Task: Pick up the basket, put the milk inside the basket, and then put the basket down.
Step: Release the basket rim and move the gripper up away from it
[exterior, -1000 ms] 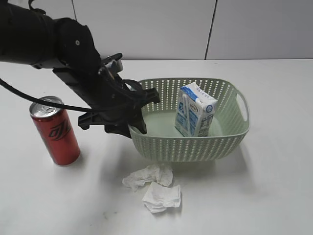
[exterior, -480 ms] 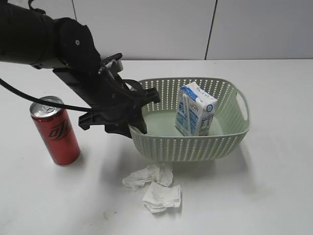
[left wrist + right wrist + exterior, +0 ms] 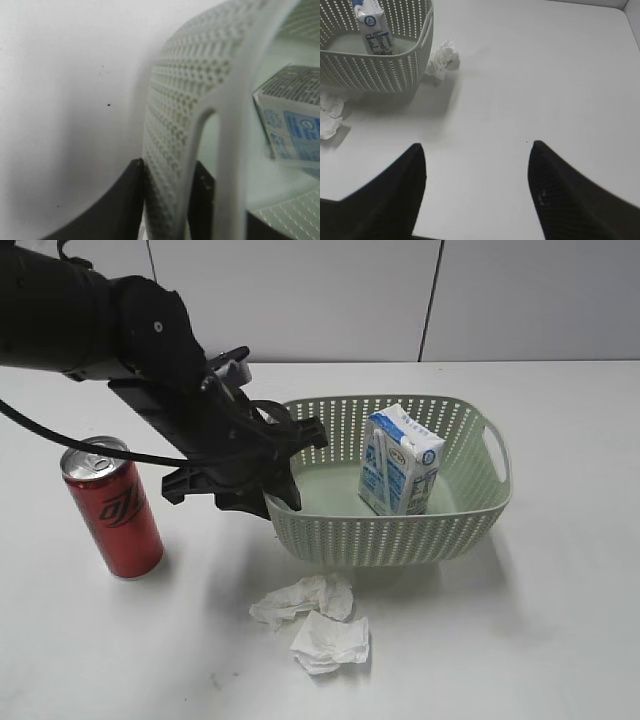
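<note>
The pale green basket (image 3: 400, 535) is at the table's middle, and its shadow suggests it hangs slightly above the surface. The white and blue milk carton (image 3: 400, 462) stands upright inside it. My left gripper (image 3: 285, 475) is shut on the basket's left wall by the handle cut-out. In the left wrist view the fingers (image 3: 130, 200) pinch the perforated wall (image 3: 185, 90), with the milk (image 3: 295, 120) beyond. My right gripper (image 3: 477, 147) is open and empty over bare table, right of the basket (image 3: 380, 70) and milk (image 3: 372, 30).
A red soda can (image 3: 112, 508) stands left of the basket, close under my left arm. Crumpled white tissues (image 3: 315, 620) lie in front of the basket. Another tissue (image 3: 442, 57) lies by the basket's corner in the right wrist view.
The basket and the milk in it have risen very slightly, with my left gripper still holding the wall. The can and tissues have not moved.
</note>
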Robot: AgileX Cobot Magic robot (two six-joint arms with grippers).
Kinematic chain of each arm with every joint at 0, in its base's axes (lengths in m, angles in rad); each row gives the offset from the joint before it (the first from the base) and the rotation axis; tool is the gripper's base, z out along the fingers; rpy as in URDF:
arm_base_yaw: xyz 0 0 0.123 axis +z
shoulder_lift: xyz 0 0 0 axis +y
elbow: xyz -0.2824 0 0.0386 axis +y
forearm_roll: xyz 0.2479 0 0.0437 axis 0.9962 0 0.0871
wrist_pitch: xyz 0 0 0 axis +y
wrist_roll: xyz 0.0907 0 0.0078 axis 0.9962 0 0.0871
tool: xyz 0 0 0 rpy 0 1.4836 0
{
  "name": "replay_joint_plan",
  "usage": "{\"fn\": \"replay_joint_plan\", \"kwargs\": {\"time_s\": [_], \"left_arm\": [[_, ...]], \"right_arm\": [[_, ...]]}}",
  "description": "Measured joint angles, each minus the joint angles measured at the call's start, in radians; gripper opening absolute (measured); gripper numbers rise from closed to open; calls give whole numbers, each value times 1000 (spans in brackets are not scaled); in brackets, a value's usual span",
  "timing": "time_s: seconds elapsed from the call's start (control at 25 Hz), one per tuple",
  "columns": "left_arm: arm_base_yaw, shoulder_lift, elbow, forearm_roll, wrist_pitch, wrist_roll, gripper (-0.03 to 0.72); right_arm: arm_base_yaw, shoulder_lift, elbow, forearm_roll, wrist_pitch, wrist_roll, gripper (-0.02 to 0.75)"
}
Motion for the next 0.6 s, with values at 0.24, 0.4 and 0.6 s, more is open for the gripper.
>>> {"fn": "replay_joint_plan", "kwargs": {"time_s": [0.24,0.4,0.6], "left_arm": [[3,0,0,-4,-2,0,216],[40,0,-37,-3,6,2,216],[97,14,-166,115,24,4,216]], "right_arm": [[0,-17,0,-1,0,2,486],[0,-18,0,-1,0,2,485],[0,-18,0,-1,0,2,486]]}}
